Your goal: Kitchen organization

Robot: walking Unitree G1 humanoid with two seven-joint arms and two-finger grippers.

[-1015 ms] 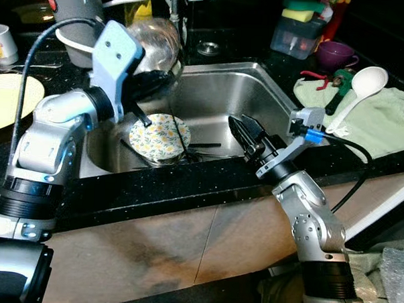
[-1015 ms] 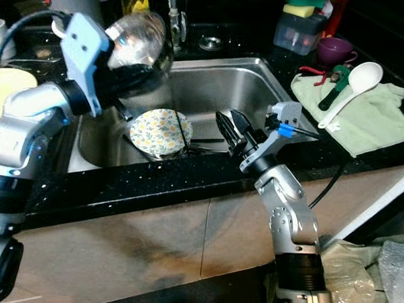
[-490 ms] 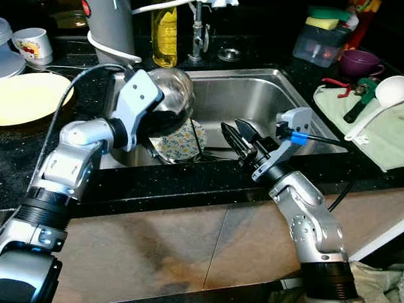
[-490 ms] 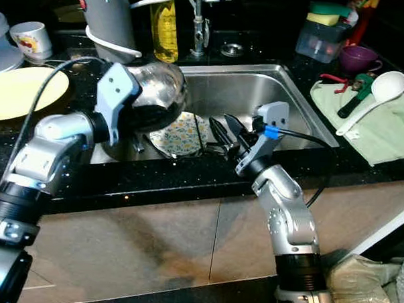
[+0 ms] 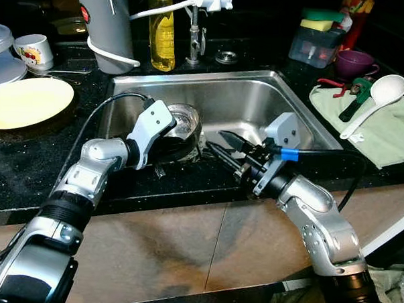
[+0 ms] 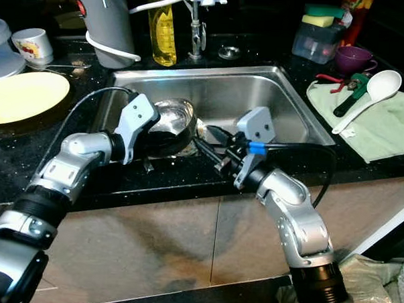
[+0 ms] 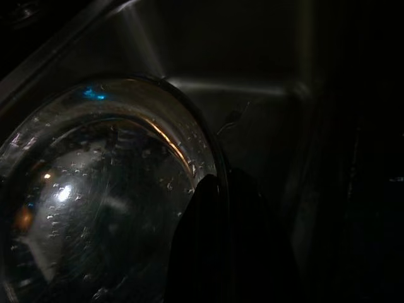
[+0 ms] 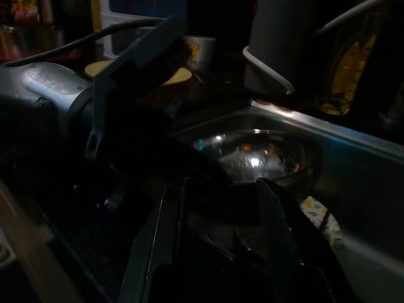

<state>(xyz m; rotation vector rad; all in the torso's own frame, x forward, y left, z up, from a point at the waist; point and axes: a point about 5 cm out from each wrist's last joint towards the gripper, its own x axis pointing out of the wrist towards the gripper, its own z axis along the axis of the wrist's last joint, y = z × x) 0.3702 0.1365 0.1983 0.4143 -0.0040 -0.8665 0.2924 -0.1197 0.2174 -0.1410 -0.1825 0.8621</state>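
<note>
A shiny steel bowl (image 5: 182, 122) sits low in the steel sink (image 5: 258, 93), tilted toward its left side. My left gripper (image 5: 170, 135) is shut on the bowl's rim; one of its black fingers (image 7: 208, 246) lies over the rim of the wet bowl (image 7: 95, 202). Just right of the bowl, my right gripper (image 5: 221, 145) hangs open over the sink's front edge, pointing at the bowl with nothing between its fingers (image 8: 158, 240). A patch of a floral plate (image 8: 315, 213) peeks out beneath the bowl (image 8: 252, 154).
On the black counter to the left lie a yellow plate (image 5: 23, 102) and a mug (image 5: 32, 48). Behind the sink stand a grey kettle (image 5: 103, 26), a yellow bottle (image 5: 160, 29) and the tap (image 5: 193, 27). On the right, a green cloth (image 5: 384, 129) carries a white ladle (image 5: 375, 99).
My left gripper has brought the bowl down from above the sink onto the floral plate, covering it. My right gripper has swung left toward the bowl. The camera has shifted too.
</note>
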